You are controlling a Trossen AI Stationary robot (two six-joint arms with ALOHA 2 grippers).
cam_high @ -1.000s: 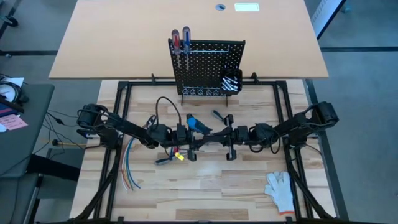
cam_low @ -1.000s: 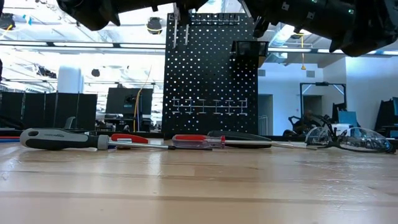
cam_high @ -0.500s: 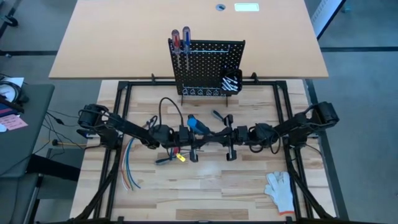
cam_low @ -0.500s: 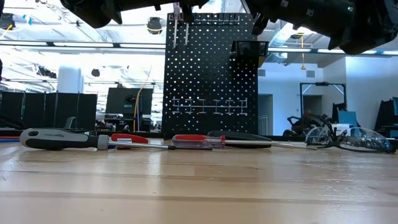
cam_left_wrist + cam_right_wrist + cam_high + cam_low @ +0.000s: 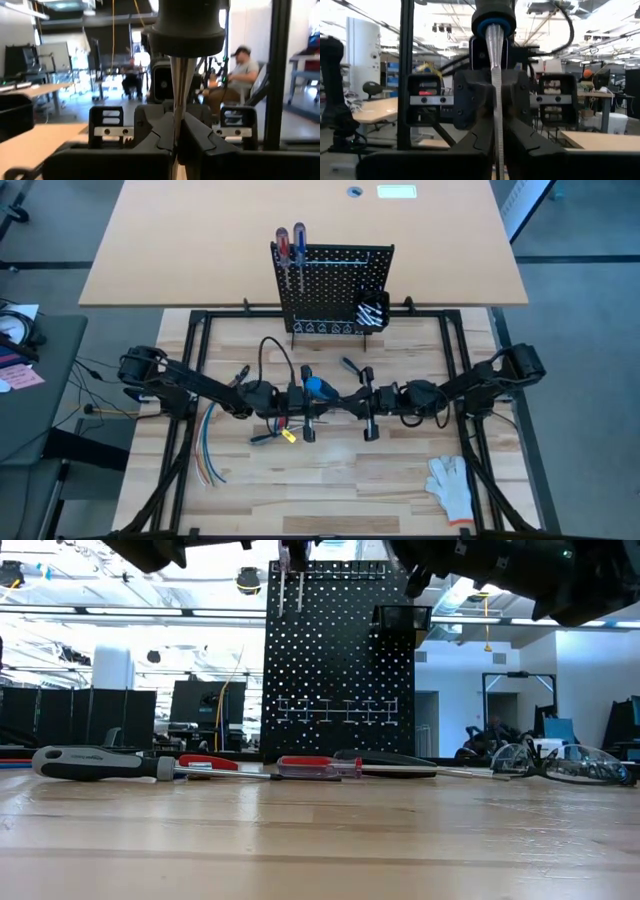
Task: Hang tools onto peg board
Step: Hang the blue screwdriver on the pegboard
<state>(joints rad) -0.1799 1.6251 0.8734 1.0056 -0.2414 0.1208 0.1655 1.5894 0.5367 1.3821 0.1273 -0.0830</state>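
A blue-handled screwdriver (image 5: 316, 387) stands nearly upright above mid-table, handle on top. My left gripper (image 5: 328, 402) and my right gripper (image 5: 346, 402) meet there nose to nose, the left shut on its metal shaft, the right starting to open. The black peg board (image 5: 335, 290) stands upright at the table's far edge. A red-handled screwdriver (image 5: 283, 245) and a blue-handled one (image 5: 299, 242) hang from its top left. More tools lie on the table: a grey-black screwdriver (image 5: 95, 763) and a red-handled screwdriver (image 5: 320, 767). My left gripper pinches the screwdriver's bare shaft (image 5: 176, 127) between its two fingers, below the handle's collar (image 5: 187, 30). The fingers come level from the table's left and lie across the shaft. The screwdriver is lifted clear, handle up. My right gripper has the same shaft (image 5: 496, 120) between its two fingers, below the blue-ringed collar (image 5: 493, 25). Its fingers come level from the table's right, across the shaft. The handle leans a little toward the left arm.
A small black bin (image 5: 372, 313) hangs at the board's upper right. Coloured wires (image 5: 208, 455) lie near left and a white glove (image 5: 452, 485) near right. Clear safety glasses (image 5: 560, 762) rest on the table. People sit in the room behind.
My left gripper has edged toward the right gripper at mid-table. The blue handle shows shorter from above than a second ago, so the screwdriver stands more upright between the two grippers.
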